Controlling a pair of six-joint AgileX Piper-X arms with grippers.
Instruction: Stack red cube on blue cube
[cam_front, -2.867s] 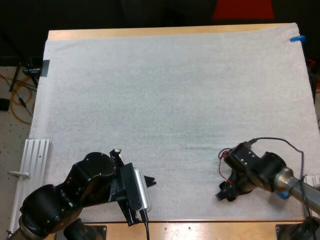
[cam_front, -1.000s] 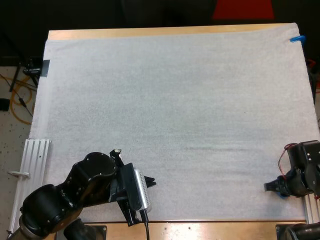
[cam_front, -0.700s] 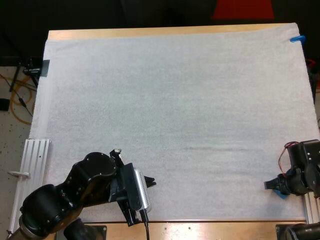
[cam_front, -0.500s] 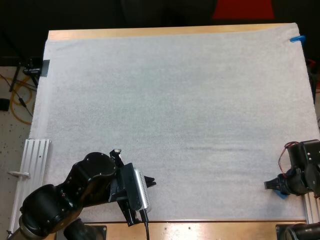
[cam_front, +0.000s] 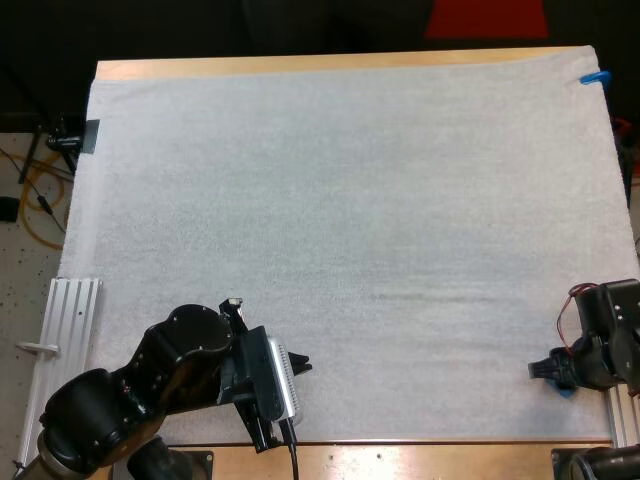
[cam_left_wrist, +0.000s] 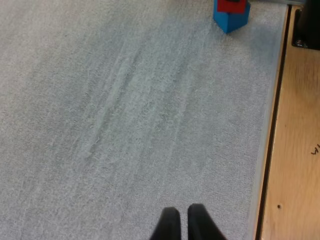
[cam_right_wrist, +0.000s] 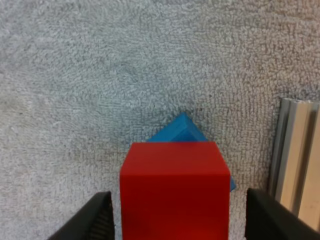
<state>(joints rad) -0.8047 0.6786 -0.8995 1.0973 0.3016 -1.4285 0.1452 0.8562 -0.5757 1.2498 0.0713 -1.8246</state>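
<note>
Fingers (cam_right_wrist: 97, 220) of right gripper (cam_right_wrist: 177, 222) spread wide in right wrist view, one on each side of red cube (cam_right_wrist: 175, 185), with a strip of mat showing between each finger and the cube, so no grip. Red cube resting on top of blue cube (cam_right_wrist: 181, 129), turned relative to it so that one blue corner pokes out past the red top face. Stack standing on white mat (cam_right_wrist: 75, 75), just beside a metal rail (cam_right_wrist: 295, 150) at the mat's edge.

Left wrist view: left gripper (cam_left_wrist: 181, 225) closed on nothing, its two black fingers (cam_left_wrist: 167, 227) pressed together over bare mat, close to the mat's border and the bare wood of the bench (cam_left_wrist: 297, 150). Well away along that same border, blue cube with red cube sitting on it.

High view: left gripper high over the near left part of the mat, opening not readable from this angle. Right gripper at the mat's right edge, toward the near side, well apart from the left one. Small patch of blue cube visible just under the right gripper, beside the rail.
</note>
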